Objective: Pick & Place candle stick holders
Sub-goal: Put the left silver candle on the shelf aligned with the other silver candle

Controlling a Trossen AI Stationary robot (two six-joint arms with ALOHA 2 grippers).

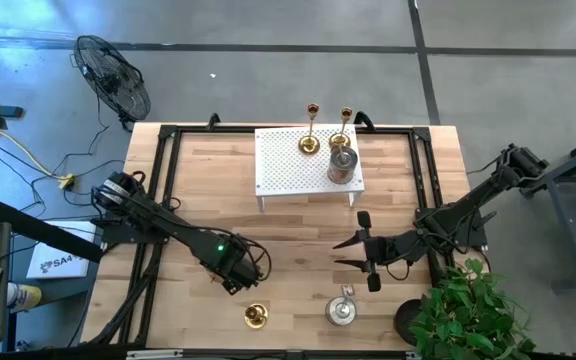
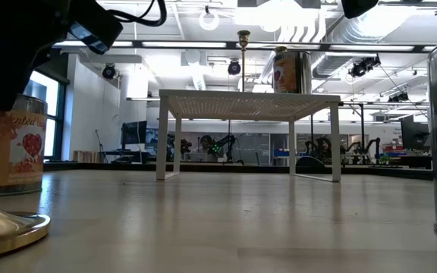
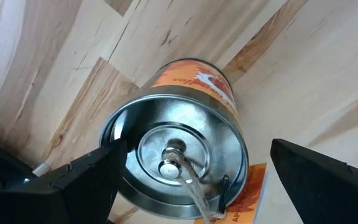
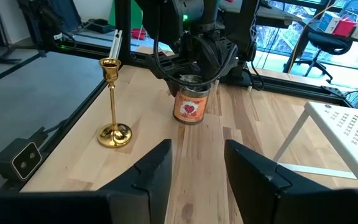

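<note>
From above we count two gold candlesticks [image 1: 312,128] and one tin holder [image 1: 341,164] on the white rack [image 1: 280,165], while the left wrist view shows the left gripper [image 3: 191,168] spread wide over another tin [image 3: 179,162] away from the rack, and the right wrist view shows the right gripper [image 4: 197,163] open, empty.

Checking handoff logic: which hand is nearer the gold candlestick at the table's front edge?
Left. The left hand sits just behind the gold candlestick, over an orange-labelled can. The right hand is farther across the table.

Partial letters "SA4" on a white sheet [image 1: 60,262] on the floor beside the table [image 1: 298,290]
</note>
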